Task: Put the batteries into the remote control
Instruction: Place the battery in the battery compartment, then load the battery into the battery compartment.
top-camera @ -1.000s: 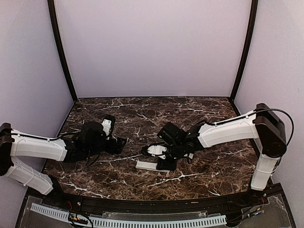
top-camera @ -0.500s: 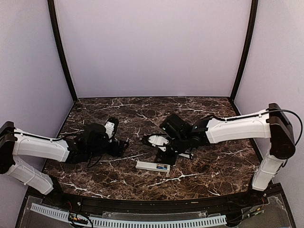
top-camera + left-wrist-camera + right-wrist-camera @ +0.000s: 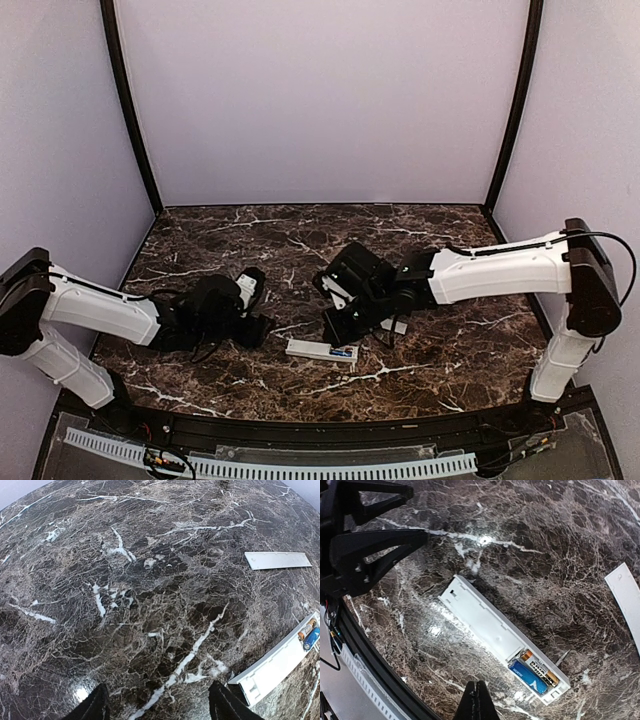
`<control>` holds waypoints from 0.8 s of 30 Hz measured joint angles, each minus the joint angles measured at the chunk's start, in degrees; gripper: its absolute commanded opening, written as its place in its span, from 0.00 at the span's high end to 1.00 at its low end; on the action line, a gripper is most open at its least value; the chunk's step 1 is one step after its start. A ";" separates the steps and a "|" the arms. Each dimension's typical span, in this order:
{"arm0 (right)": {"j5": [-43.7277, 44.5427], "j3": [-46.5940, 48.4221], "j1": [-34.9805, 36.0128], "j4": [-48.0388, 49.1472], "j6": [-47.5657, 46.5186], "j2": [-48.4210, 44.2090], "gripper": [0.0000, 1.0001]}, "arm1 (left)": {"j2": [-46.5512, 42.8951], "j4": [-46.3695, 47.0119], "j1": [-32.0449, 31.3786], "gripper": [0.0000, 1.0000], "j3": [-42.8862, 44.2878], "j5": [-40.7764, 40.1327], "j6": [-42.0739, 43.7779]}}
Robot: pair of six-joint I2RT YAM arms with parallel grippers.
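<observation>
The right end effector (image 3: 475, 700) has lifted off the remote control (image 3: 490, 625) and hangs above its near side. Its fingers seem clenched on nothing, though only their tips show. Below it, the batteries (image 3: 534, 673) lie side by side in the open bay at the remote's end, so the loading itself looks done. The left end effector (image 3: 160, 707), partly open, has crept nearer the remote across the desk (image 3: 125, 595). The loose cover (image 3: 626, 597) lies apart, not yet fitted.
</observation>
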 measured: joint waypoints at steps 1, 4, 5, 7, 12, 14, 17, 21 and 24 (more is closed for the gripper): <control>-0.02 0.37 0.07 -0.31 0.59 0.85 1.00 | 0.17 -0.07 0.00 0.33 0.00 0.02 0.00; 0.48 1.20 0.15 -1.36 2.62 3.39 1.00 | 0.35 -0.09 -0.11 0.33 0.00 0.17 0.04; 0.66 1.20 0.15 -1.75 3.15 3.76 1.00 | 0.39 -0.07 -0.13 0.33 0.00 0.26 0.09; 0.87 1.20 0.15 -2.21 3.89 4.02 1.00 | 0.68 0.00 -0.26 0.33 0.00 0.44 0.33; 0.87 1.51 0.15 -2.40 4.74 4.68 1.00 | 2.12 0.31 -0.48 0.33 0.00 1.01 0.61; 0.87 1.66 0.15 -2.54 4.96 5.35 1.00 | 2.69 0.31 -0.48 0.33 0.00 1.20 0.70; 0.83 1.66 0.15 -2.71 5.31 6.32 1.00 | 3.08 0.31 -0.48 0.33 0.00 1.33 0.90; 0.61 1.66 0.09 -2.80 5.38 7.26 1.00 | 3.10 0.44 -0.48 0.33 0.00 1.31 1.07; 0.66 1.66 -0.20 -2.86 5.40 7.69 1.00 | 3.19 0.66 -0.48 0.32 0.00 1.31 1.20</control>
